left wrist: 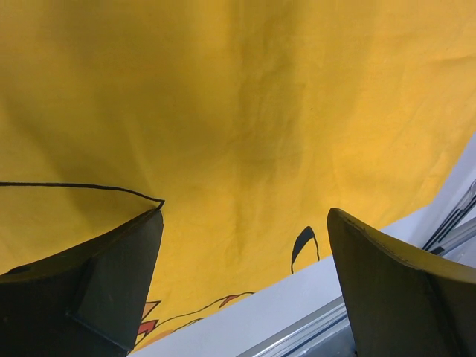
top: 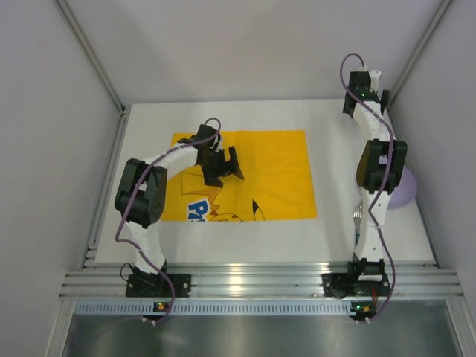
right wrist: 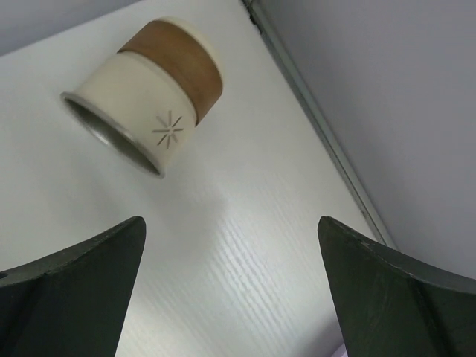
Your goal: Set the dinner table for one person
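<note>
Worktop [top: 335, 149]: white, fills the cell floor ahead of both arm bases. A yellow printed mat [top: 275, 171] lies flat on it, left of centre. Left fingers [left wrist: 89, 290] are spread wide above the mat, holding nothing. Right fingers [right wrist: 387, 290] are spread wide at the far right corner, empty. A cream cup with brown band [right wrist: 149, 89] sits just beyond them, not touched.
</note>
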